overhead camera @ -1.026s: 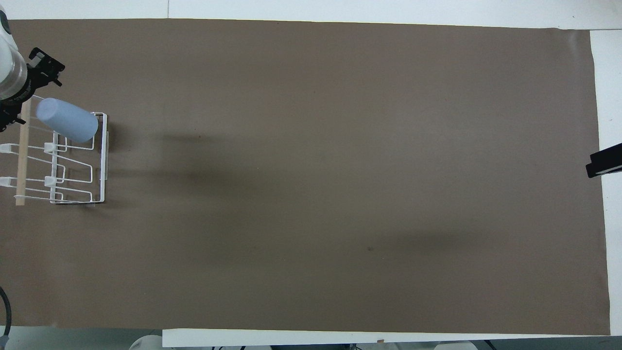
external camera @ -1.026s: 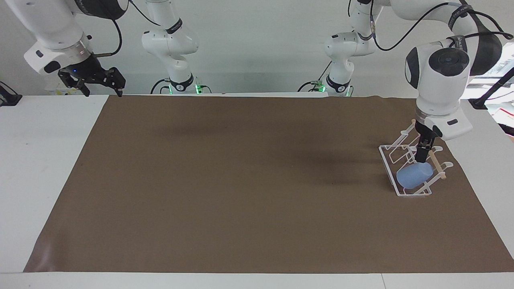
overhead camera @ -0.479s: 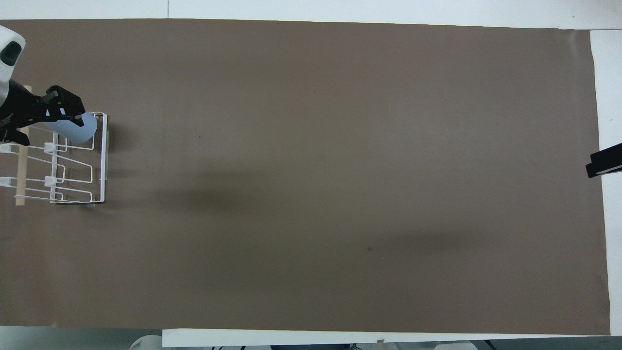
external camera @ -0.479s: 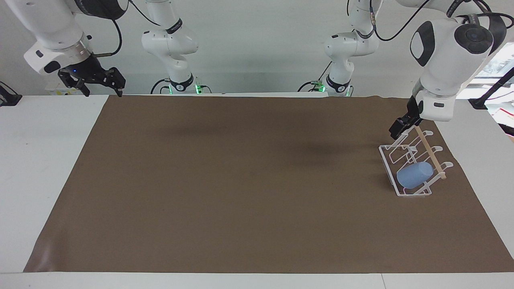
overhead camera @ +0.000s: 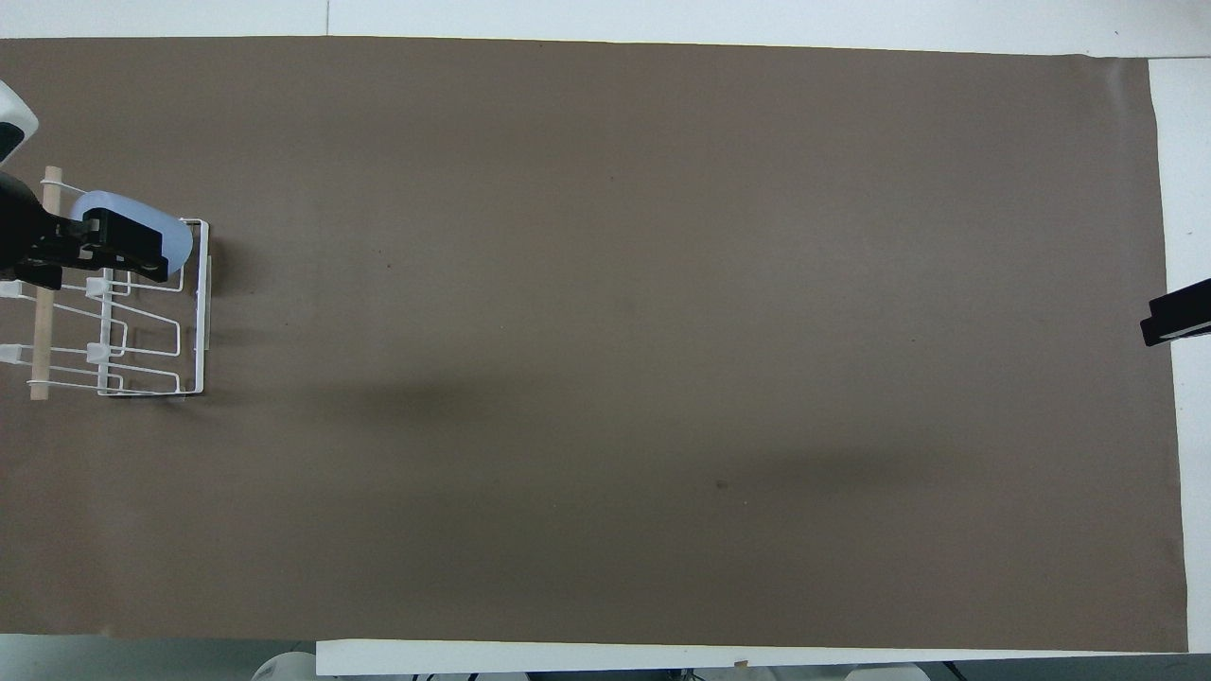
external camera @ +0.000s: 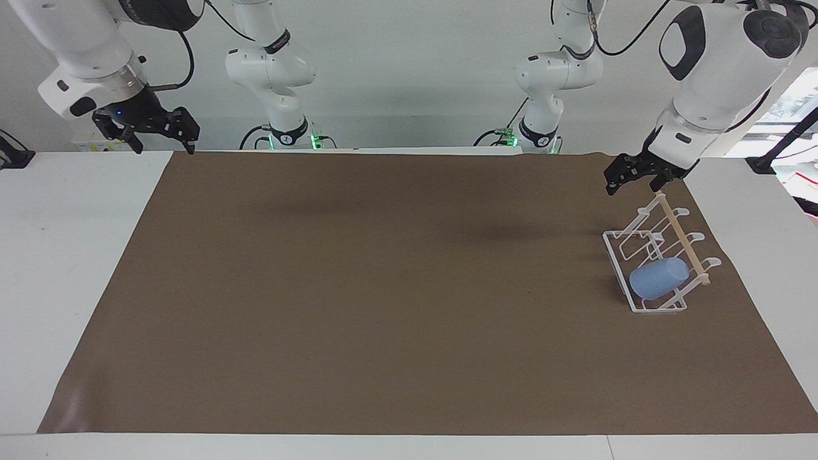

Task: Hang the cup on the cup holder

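In the facing view, the cup (external camera: 659, 279), a plain matte light blue tumbler without handle, is seen lying tilted on a prong of the cup holder (external camera: 658, 255) at the left arm's end of the bench (external camera: 38, 255). It is judged light, stiff and a little slippery, best taken by its side wall, while the left end effector (external camera: 631, 181) is held apart and empty above the holder and the right end effector (external camera: 156, 131), also apart, waits at its own end. In the overhead view, the cup (overhead camera: 175, 241) is partly covered by the raised left end effector (overhead camera: 114, 251), and only a dark tip of the right end effector (overhead camera: 1175, 319) is seen.

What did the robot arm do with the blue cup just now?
The left hand moved away from the cup and rose up off the cup holder, back toward the robots. The cup stayed lying on its prong, the holder kept its spot, and the right hand did not move.
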Motion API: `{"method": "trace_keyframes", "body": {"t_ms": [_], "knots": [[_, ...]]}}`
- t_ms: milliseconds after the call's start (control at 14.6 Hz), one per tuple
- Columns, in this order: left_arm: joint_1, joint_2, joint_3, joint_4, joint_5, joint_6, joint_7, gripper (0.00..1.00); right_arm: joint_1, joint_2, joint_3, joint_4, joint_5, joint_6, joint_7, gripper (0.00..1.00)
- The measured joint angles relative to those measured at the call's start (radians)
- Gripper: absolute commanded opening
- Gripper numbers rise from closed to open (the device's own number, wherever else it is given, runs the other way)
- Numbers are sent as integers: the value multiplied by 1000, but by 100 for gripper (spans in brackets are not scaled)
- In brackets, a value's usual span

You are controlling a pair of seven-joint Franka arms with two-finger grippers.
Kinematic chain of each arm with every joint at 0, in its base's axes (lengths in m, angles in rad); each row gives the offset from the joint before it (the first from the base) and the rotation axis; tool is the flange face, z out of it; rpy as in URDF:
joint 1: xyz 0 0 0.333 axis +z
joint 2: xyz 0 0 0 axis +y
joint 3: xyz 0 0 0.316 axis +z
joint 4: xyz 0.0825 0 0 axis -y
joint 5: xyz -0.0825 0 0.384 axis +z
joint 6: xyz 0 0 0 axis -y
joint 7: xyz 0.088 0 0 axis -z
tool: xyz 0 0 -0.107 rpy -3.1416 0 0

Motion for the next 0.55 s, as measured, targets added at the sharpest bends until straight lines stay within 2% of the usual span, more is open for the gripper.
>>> {"method": "trace_keyframes", "body": {"t_ms": [205,547], "knots": [[-6,-3,-14,8,-9,-1,91,100,0,0,0,0,0,0,0,100],[-19,-1,-17,26,-12,-8,93,100,0,0,0,0,0,0,0,100]]}}
